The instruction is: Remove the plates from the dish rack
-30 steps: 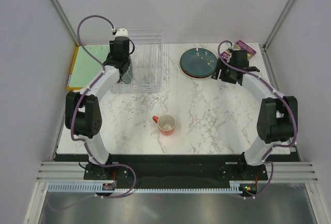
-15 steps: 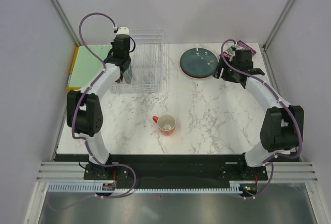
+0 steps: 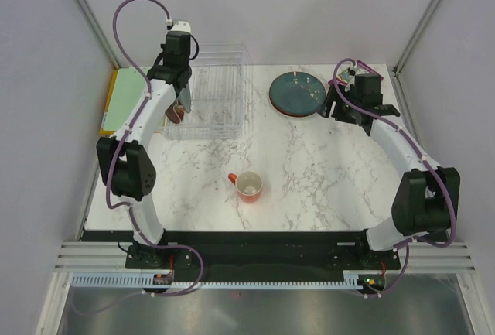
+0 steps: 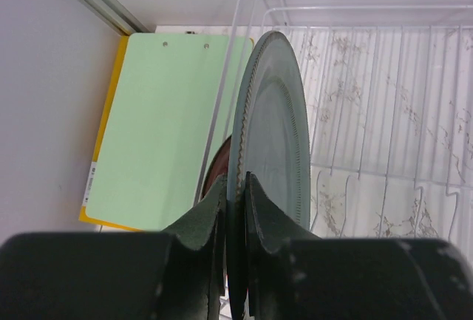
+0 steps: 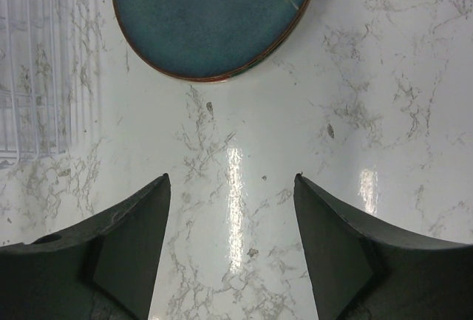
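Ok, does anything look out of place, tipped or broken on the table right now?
Nothing stands out. The left gripper pinches a grey-teal plate on edge, lifting it out of the dish rack; the dark teal plate lies flat, unbroken.

Tabletop layout: the dish rack [image 3: 220, 91] stands at the rear left of the table [image 3: 325, 172], a board [image 3: 128, 103] lying to its left and a flat plate [image 3: 297, 93] to its right, a mug [image 3: 249, 186] nearer the front at centre, and an upright plate [image 4: 272, 135] on edge at the rack's left end with a second plate [image 4: 214, 179] just left of it.
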`<action>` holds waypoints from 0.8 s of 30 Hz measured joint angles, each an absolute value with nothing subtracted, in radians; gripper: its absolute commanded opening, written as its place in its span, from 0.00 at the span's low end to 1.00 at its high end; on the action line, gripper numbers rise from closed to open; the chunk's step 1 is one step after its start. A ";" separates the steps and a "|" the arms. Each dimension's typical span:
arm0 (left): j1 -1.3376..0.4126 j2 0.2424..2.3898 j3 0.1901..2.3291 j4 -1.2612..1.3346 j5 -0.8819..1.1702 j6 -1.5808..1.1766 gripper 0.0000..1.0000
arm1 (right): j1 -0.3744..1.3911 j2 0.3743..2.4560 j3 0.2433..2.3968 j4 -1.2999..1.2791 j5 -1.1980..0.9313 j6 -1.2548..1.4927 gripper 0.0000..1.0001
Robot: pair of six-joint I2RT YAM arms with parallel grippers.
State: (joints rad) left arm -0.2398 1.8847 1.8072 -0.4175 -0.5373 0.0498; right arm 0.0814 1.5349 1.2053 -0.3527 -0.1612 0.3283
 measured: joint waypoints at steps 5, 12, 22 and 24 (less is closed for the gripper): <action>-0.238 1.820 1.835 -0.482 -0.508 0.047 0.02 | 0.081 1.513 1.195 -0.349 -0.208 0.343 0.75; -0.240 1.661 1.839 -0.587 -0.255 -0.085 0.02 | 0.081 1.480 1.144 -0.238 -0.381 0.424 0.77; -0.249 1.496 1.626 -0.459 0.180 -0.363 0.02 | 0.093 1.486 1.022 0.101 -0.650 0.663 0.81; -0.250 1.495 1.563 -0.407 0.247 -0.421 0.02 | 0.102 1.488 1.001 0.169 -0.682 0.715 0.81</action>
State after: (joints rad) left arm -0.2504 1.4948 1.5631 -0.4072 0.2470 -0.4210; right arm 0.1017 1.4879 1.0012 0.1692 -0.6815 0.7155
